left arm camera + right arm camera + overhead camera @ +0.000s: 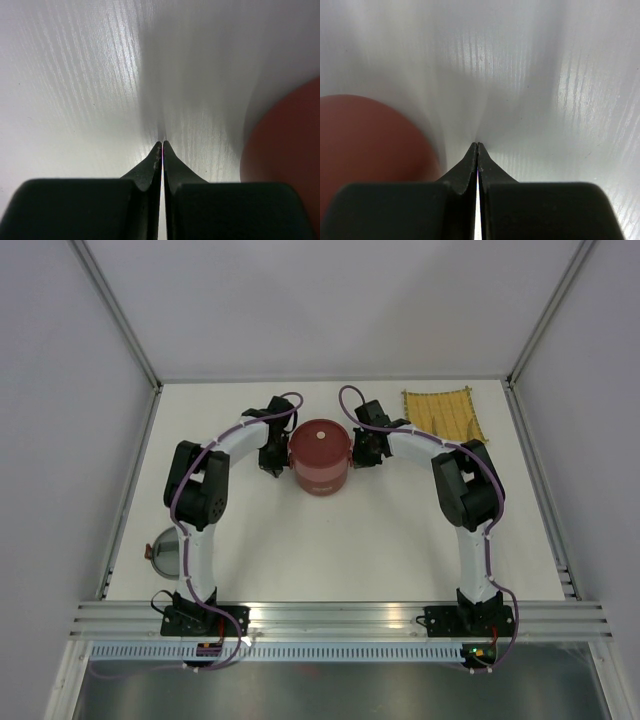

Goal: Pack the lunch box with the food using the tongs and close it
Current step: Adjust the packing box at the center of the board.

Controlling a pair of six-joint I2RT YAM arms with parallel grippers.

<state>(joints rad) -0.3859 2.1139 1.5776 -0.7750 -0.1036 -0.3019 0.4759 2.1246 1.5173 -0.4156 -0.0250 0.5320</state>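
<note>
- Left fingers (152,167) and right fingers (469,165) are pressed together, empty.
- We judge the round dark-red lidded lunch box (320,458) packed and closed; no loose food in sight.

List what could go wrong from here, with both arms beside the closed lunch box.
1. The left gripper and right gripper, fingers shut, closely flank the lunch box; a sideways swing could knock the stack over.
2. Both seem very low over the table; dropping further may scrape it.
3. A round red-rimmed piece lies at the table's left edge by the left arm, which could push it off.
</note>
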